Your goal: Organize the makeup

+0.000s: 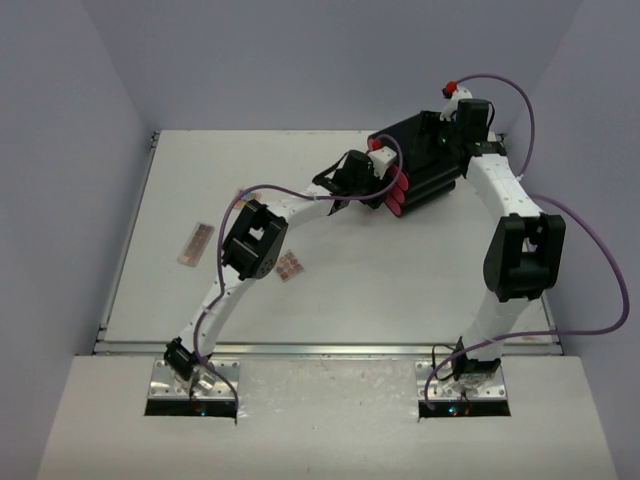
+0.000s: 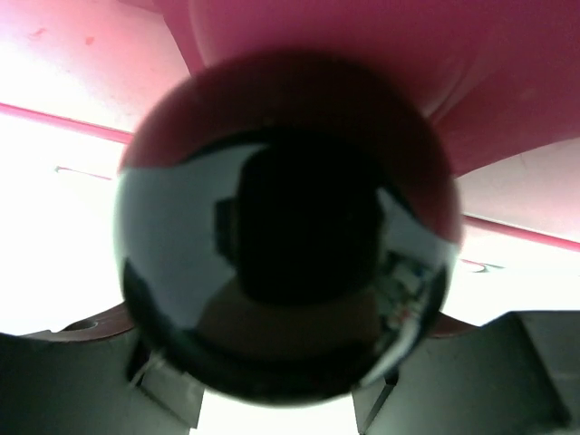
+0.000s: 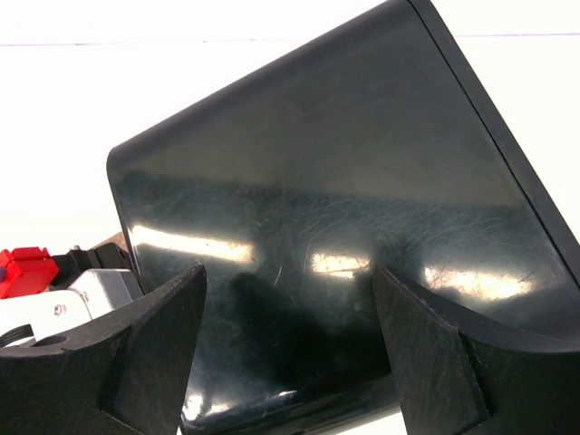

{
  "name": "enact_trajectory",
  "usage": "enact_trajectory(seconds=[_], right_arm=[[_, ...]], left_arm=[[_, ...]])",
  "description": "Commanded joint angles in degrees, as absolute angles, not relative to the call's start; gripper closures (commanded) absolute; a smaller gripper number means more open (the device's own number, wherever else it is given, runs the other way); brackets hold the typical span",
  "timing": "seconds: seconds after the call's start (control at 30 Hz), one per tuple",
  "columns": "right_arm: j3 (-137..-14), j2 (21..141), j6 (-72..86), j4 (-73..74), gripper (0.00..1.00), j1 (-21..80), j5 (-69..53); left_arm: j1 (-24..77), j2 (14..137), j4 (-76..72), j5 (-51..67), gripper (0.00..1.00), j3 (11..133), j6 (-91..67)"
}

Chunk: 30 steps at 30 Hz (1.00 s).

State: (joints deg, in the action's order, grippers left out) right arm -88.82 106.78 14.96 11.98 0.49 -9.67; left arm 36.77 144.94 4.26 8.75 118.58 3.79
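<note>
Counter carries the box at its far side. The right gripper stands wide over the box's glossy top, clasping nothing. The left gripper is at the pink drawers. Its wrist view is filled by a round black thing; that gripper is part open, and the thing is a drawer knob. It looks slick. Left palette and near palette lie flat, well apart from the box. We judge them light, stiff and thin: pinch across the short sides.
</note>
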Motion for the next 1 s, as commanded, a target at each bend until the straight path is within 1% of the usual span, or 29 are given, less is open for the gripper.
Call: enact_trajectory(seconds=[0.0, 0.17, 0.3, 0.47, 0.53, 0.6, 0.63, 0.67, 0.77, 0.87, 0.97], right_arm=[[-85.9, 108.2, 15.4, 20.4, 0.24, 0.3, -10.1], [-85.9, 108.0, 15.1, 20.4, 0.24, 0.3, -9.8], [-86.0, 108.0, 15.0, 20.5, 0.24, 0.3, -9.7], [-86.0, 107.9, 14.9, 20.5, 0.24, 0.3, -9.4], [-86.0, 107.9, 15.0, 20.5, 0.24, 0.3, -9.5], [-85.9, 107.7, 14.9, 20.5, 0.24, 0.3, -9.3], [-85.8, 107.6, 14.8, 20.5, 0.23, 0.3, -9.1], [-85.7, 107.5, 14.8, 20.5, 0.23, 0.3, -9.1], [-85.6, 107.4, 14.6, 20.6, 0.23, 0.3, -9.2], [-85.6, 107.4, 14.6, 20.5, 0.23, 0.3, -9.1], [-85.5, 107.3, 14.9, 20.5, 0.23, 0.3, -9.4]], left_arm=[[37.3, 143.5, 1.5, 7.7, 0.50, 119.4, 5.7], [37.2, 144.6, 1.1, 7.6, 0.50, 119.7, 6.0], [36.9, 144.8, 2.0, 8.3, 0.54, 119.6, 5.6], [36.3, 144.7, 1.8, 9.1, 0.68, 119.1, 4.8], [36.3, 144.7, 2.1, 9.5, 0.72, 119.3, 4.8], [36.2, 144.6, 2.8, 10.2, 0.69, 119.1, 4.4], [36.1, 144.4, 3.0, 10.6, 0.65, 118.8, 4.1], [35.9, 143.9, 2.9, 10.7, 0.57, 118.1, 4.0], [35.5, 142.5, 1.2, 11.4, 0.51, 115.9, 3.8], [34.8, 141.7, 0.6, 12.5, 0.49, 115.4, 4.4], [34.5, 140.8, -3.5, 13.1, 0.49, 113.6, 6.2]])
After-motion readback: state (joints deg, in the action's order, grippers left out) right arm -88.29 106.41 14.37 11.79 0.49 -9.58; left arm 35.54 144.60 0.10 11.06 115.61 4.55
